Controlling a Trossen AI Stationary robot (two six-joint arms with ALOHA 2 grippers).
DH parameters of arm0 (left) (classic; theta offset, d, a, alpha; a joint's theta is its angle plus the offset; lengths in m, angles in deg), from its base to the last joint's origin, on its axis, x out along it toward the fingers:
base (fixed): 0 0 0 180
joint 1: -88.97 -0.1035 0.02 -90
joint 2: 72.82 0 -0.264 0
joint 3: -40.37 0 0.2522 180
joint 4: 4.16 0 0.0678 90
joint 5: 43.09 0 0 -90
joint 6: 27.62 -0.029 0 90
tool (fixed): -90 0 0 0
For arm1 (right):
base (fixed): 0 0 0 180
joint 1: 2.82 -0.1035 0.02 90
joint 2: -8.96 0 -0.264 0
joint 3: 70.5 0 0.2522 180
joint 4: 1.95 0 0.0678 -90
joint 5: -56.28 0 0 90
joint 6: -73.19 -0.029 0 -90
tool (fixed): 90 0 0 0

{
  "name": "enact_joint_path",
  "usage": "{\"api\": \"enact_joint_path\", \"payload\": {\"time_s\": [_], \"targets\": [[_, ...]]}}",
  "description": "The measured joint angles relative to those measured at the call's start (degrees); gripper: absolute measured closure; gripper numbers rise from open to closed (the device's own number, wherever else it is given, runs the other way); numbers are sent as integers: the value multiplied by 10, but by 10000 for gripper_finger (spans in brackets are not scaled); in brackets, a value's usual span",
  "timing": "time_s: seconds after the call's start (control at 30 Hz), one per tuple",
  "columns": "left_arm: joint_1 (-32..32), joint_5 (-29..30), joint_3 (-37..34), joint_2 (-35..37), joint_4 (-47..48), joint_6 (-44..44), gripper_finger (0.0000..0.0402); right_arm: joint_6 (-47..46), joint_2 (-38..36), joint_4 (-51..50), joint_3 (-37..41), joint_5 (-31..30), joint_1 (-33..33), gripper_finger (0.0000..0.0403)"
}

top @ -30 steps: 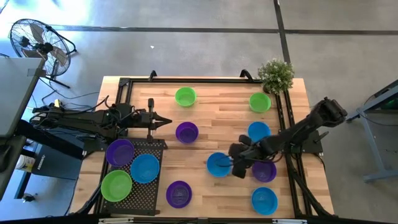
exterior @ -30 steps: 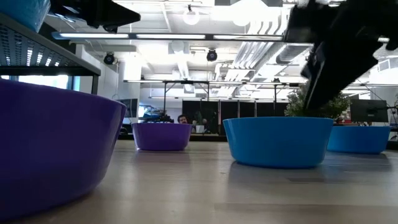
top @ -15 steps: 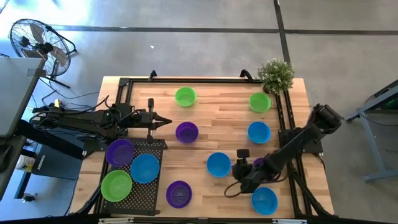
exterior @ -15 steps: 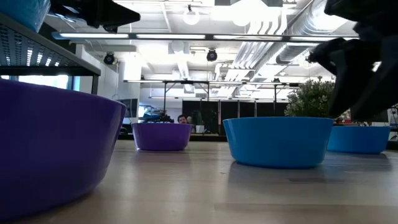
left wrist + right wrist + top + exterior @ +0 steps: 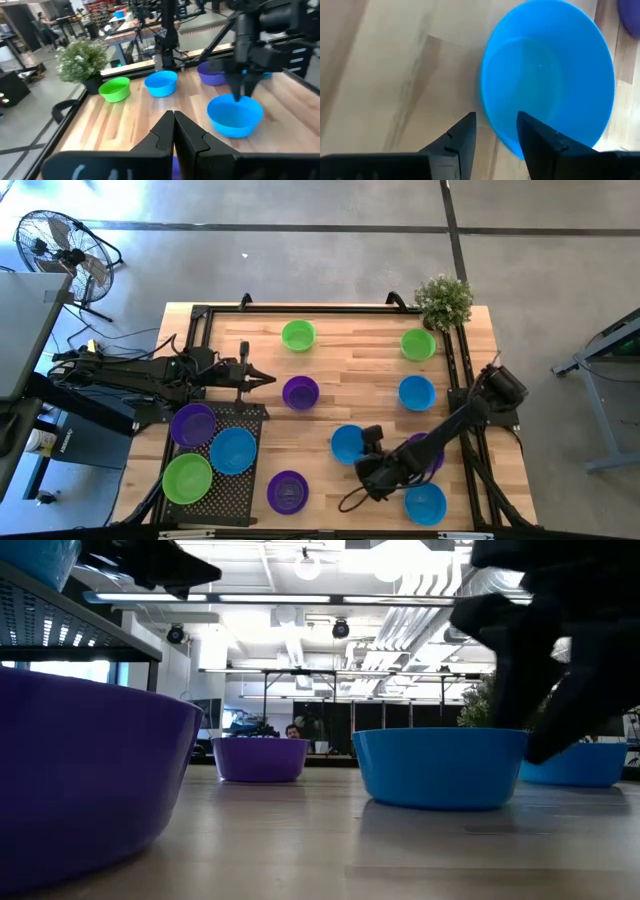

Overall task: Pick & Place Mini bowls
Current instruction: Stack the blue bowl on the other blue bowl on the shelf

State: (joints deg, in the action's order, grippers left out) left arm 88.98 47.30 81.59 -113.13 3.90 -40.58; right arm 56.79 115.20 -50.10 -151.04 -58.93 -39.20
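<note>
Small plastic bowls in green (image 5: 298, 335), purple (image 5: 300, 392) and blue (image 5: 416, 392) stand upright on the wooden table. My right gripper (image 5: 362, 466) is open and hangs low over the near rim of one blue bowl (image 5: 346, 442), which fills the right wrist view (image 5: 550, 75). One finger stands over the bowl's inside and the other outside it. The left wrist view shows this gripper (image 5: 244, 95) above that bowl (image 5: 235, 116). My left gripper (image 5: 264, 378) is shut and waits at the table's left, its fingers (image 5: 173, 125) touching nothing. My right gripper comes from above, pointing down, with its fingers (image 5: 540, 137) on either side of the blue bowl's rim (image 5: 487, 112). The bowl stands on the table. I cannot tell whether a finger touches the rim.
A black mesh rack (image 5: 238, 492) at the near left holds a purple (image 5: 192, 424), a blue (image 5: 233, 450) and a green bowl (image 5: 187, 478). A purple bowl (image 5: 288, 491) and a blue bowl (image 5: 425, 502) stand near the front edge. A potted plant (image 5: 443, 300) stands at the far right corner.
My right gripper has moved toward the table's near edge, then left toward the blue bowl, and has come down beside its rim.
</note>
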Motion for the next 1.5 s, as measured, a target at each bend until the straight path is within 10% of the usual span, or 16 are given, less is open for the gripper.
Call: {"api": "enact_joint_path", "payload": {"time_s": [0.33, 0.87, 1.5], "targets": [[0, -30, 0, 0, 19, 0, 401, 44, 0, -2, 0, 17, 23, 392], [4, -134, 1, -38, 62, -22, 401, 195, -20, -70, -143, 133, 110, 399], [173, 110, 109, -159, 147, -77, 270, 274, -20, -41, -197, 215, 207, 398]]}}
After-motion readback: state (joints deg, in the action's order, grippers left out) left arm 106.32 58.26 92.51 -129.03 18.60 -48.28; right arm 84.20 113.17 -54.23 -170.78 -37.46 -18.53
